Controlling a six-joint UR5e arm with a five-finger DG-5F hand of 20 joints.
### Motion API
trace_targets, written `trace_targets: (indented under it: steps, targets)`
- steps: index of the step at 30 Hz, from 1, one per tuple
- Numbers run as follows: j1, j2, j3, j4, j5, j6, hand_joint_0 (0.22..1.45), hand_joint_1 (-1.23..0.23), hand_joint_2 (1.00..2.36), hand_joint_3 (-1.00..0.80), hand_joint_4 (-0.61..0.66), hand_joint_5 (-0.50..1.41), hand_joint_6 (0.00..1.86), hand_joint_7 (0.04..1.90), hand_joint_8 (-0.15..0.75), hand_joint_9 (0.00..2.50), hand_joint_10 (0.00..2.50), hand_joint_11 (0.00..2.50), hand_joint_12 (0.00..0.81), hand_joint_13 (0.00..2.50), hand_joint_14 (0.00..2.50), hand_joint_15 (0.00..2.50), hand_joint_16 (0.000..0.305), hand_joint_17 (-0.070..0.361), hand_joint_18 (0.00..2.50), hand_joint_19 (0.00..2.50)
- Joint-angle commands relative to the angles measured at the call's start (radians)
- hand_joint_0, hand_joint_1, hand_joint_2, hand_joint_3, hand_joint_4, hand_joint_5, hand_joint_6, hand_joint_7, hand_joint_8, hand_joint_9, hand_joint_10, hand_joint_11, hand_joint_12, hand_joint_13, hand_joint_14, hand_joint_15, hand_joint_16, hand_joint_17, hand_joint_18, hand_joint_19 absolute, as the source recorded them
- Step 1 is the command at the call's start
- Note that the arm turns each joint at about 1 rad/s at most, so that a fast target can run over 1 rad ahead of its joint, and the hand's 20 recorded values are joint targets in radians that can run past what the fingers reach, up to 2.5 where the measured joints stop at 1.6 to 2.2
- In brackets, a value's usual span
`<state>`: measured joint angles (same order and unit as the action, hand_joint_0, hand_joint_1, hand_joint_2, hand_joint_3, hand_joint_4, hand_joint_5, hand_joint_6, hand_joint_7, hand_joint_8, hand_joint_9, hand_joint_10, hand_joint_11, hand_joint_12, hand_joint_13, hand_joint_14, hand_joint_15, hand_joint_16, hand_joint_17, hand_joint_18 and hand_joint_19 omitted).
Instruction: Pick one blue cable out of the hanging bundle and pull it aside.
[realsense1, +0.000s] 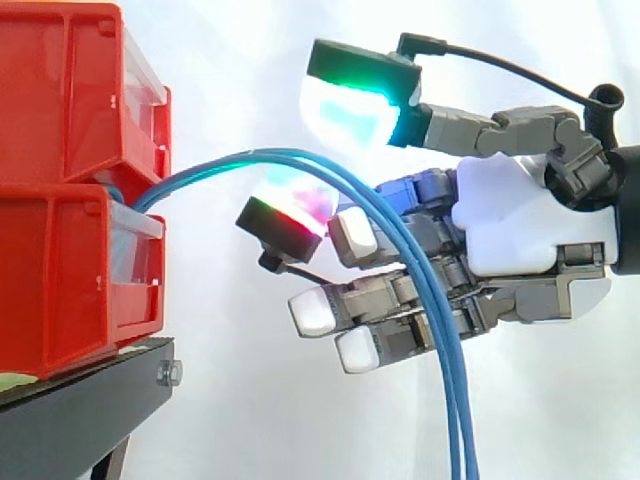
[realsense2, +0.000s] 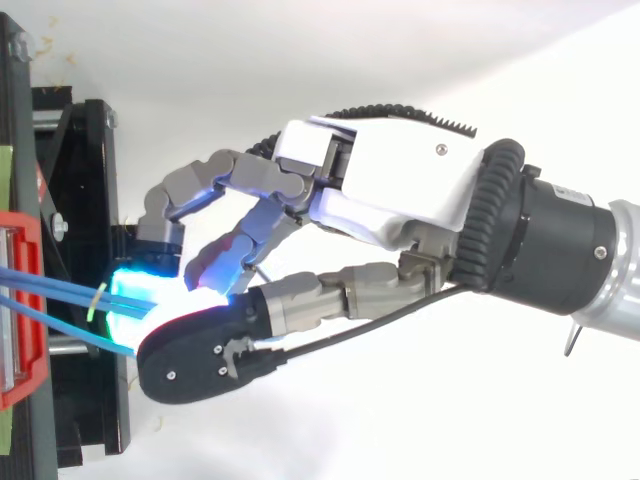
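Note:
A bundle of thin blue cables (realsense1: 447, 372) comes out between the two stacked red bins (realsense1: 60, 110), arcs to the right and hangs straight down. In the top view the blue cables (realsense2: 50, 282) run from the bin edge into the glow of the fingertips, with a small green tie round them. My hand (realsense1: 510, 220) reaches in from the right, level with the arc. Its thumb pad (realsense1: 350, 110) glows green-cyan above the cables, and a finger pad (realsense1: 290, 215) glows red-magenta just below them. The cables pass through the gap between the two pads. The other fingers stretch out behind the hanging strands.
The red bins sit on a black stand (realsense1: 80, 410) at the left, close to my fingertips. In the top view the stand's black frame (realsense2: 95, 180) lies just beyond the fingertips. A white curtain is the backdrop, with free room to the right and below.

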<state>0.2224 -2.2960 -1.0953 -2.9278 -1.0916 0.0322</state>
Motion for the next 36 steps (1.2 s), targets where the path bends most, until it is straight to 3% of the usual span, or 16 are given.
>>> trace_targets:
  steps: [1,5,6,10,14,16,20,21,24,29,36]
  targets:
    - [0.000,0.000,0.000,0.004,-0.001,0.000,0.53,-0.62,1.00,-0.44,0.05,-0.09,0.91,0.93,0.281,1.14,0.02,0.59,0.428,0.82,0.02,0.47,0.056,0.126,0.64,0.61]
    - [0.000,0.000,0.000,0.004,0.001,0.000,0.55,-0.70,1.00,-0.46,0.04,-0.08,0.90,0.94,0.279,1.13,0.02,0.58,0.421,0.83,0.02,0.47,0.055,0.124,0.64,0.62]
    - [0.000,0.000,0.000,0.004,0.001,0.000,0.61,-0.74,1.01,-0.38,0.00,-0.08,0.89,0.98,0.269,1.13,0.03,0.60,0.407,0.83,0.02,0.48,0.053,0.119,0.63,0.61]
    - [0.000,0.000,0.000,0.004,0.001,0.000,0.66,-0.86,1.02,-0.17,-0.05,-0.10,0.91,1.02,0.262,1.09,0.03,0.60,0.396,0.83,0.02,0.48,0.052,0.118,0.64,0.60]
    - [-0.002,0.000,0.002,-0.001,0.001,0.005,0.73,-0.90,1.02,-0.03,-0.15,-0.10,0.94,1.23,0.255,1.11,0.03,0.61,0.389,0.85,0.02,0.48,0.052,0.116,0.64,0.60]
    - [0.000,0.000,0.000,-0.001,-0.001,0.011,0.77,-0.91,1.02,-0.06,-0.19,-0.11,0.95,1.24,0.250,1.11,0.03,0.61,0.387,0.85,0.02,0.49,0.051,0.115,0.62,0.61]
    - [-0.003,0.000,0.000,-0.001,-0.002,0.014,0.86,-0.91,1.01,-0.41,-0.29,-0.12,0.96,1.24,0.216,1.07,0.03,0.60,0.364,0.81,0.02,0.49,0.049,0.109,0.56,0.63]
    - [-0.003,0.000,0.000,-0.004,-0.002,0.014,0.85,-0.93,1.00,-0.50,-0.32,-0.12,0.95,1.26,0.211,1.08,0.02,0.59,0.359,0.82,0.02,0.48,0.048,0.107,0.58,0.59]
    - [-0.003,0.001,0.002,-0.013,-0.010,0.014,0.79,-0.94,1.00,-0.50,-0.32,-0.11,0.95,1.18,0.202,1.09,0.03,0.58,0.349,0.84,0.02,0.47,0.046,0.104,0.63,0.55]
    - [-0.008,0.001,0.011,-0.027,-0.021,0.014,0.62,-0.92,1.00,-0.50,-0.18,-0.07,0.91,0.93,0.213,1.15,0.03,0.58,0.354,0.86,0.02,0.49,0.045,0.102,0.63,0.58]
    - [-0.011,0.001,0.012,-0.065,-0.028,0.015,0.45,-0.80,1.00,-0.50,-0.10,-0.06,0.87,0.98,0.256,1.19,0.02,0.55,0.409,0.91,0.02,0.48,0.056,0.125,0.70,0.59]
